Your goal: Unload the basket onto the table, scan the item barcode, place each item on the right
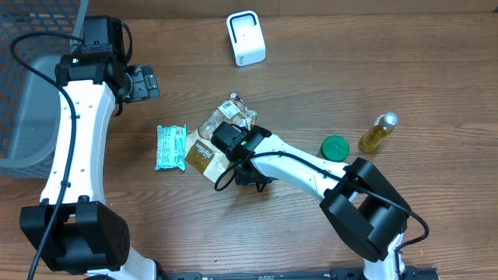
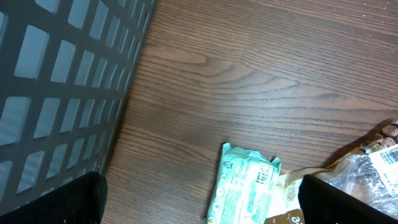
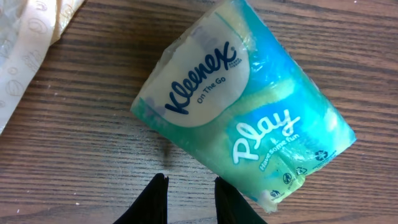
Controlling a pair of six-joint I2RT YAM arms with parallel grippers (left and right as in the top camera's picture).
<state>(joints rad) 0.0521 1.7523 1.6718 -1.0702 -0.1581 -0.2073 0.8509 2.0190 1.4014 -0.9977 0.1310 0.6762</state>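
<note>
A teal Kleenex tissue pack (image 1: 171,146) lies flat on the wooden table; in the right wrist view the pack (image 3: 249,106) fills the middle. My right gripper (image 3: 189,182) hovers just in front of its lower edge, fingers a narrow gap apart with bare wood between them, holding nothing. One fingertip (image 3: 233,199) overlaps the pack's corner. In the overhead view that arm's wrist (image 1: 231,140) covers a brown snack bag (image 1: 201,153). The white scanner (image 1: 246,37) stands at the back. My left gripper (image 1: 144,82) hangs wide open, empty, above the table (image 2: 202,179).
A grey mesh basket (image 1: 31,93) fills the far left. A clear crinkly bag (image 1: 233,113) lies beside the brown one. A green round lid (image 1: 334,148) and a small bottle of yellow liquid (image 1: 378,132) sit to the right.
</note>
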